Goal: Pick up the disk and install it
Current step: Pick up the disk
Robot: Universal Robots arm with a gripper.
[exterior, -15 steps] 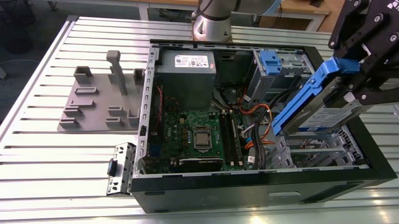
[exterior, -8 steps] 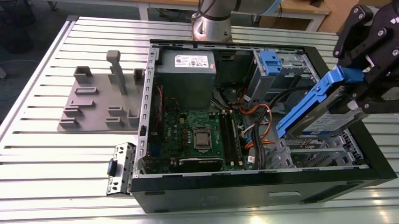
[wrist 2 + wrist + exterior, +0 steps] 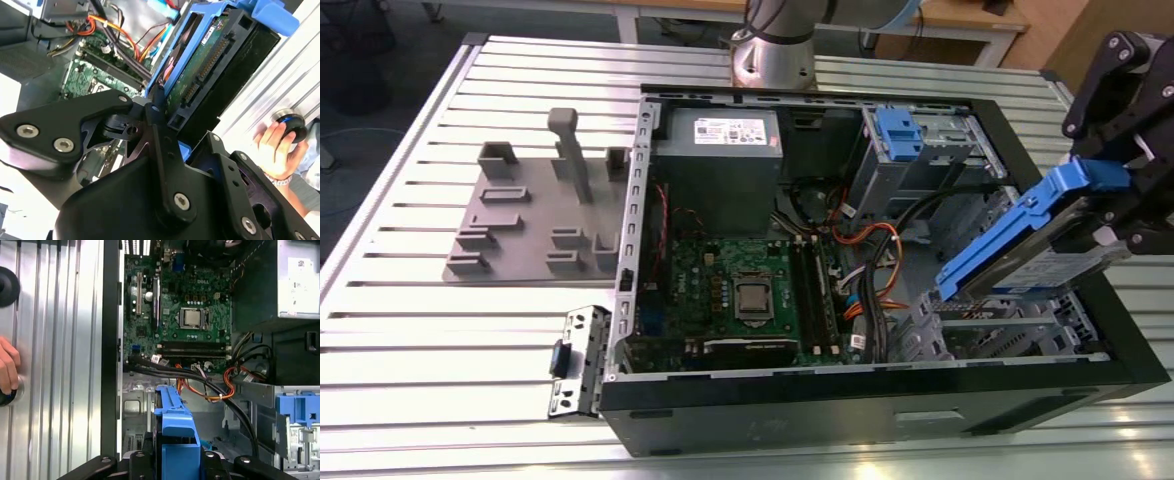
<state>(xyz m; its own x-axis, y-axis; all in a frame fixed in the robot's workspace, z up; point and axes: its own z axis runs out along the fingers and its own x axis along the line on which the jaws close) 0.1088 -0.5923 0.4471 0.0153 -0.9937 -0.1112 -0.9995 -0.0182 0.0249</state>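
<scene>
Gripper (image 3: 1118,225): I've got it clamped on the disk (image 3: 1025,238), at the exterior view's right.
Disk: tilted, blue bracket end up, over the open computer case (image 3: 854,400).

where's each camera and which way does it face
Exterior view: off the arm, high, looking down into the open computer case; the tool holds the disk above it.
First wrist view: on the arm, looking past the disk at the motherboard.
Second wrist view: behind the tool's fingers, facing the disk.
Both wrist views share a person's hand.
</scene>
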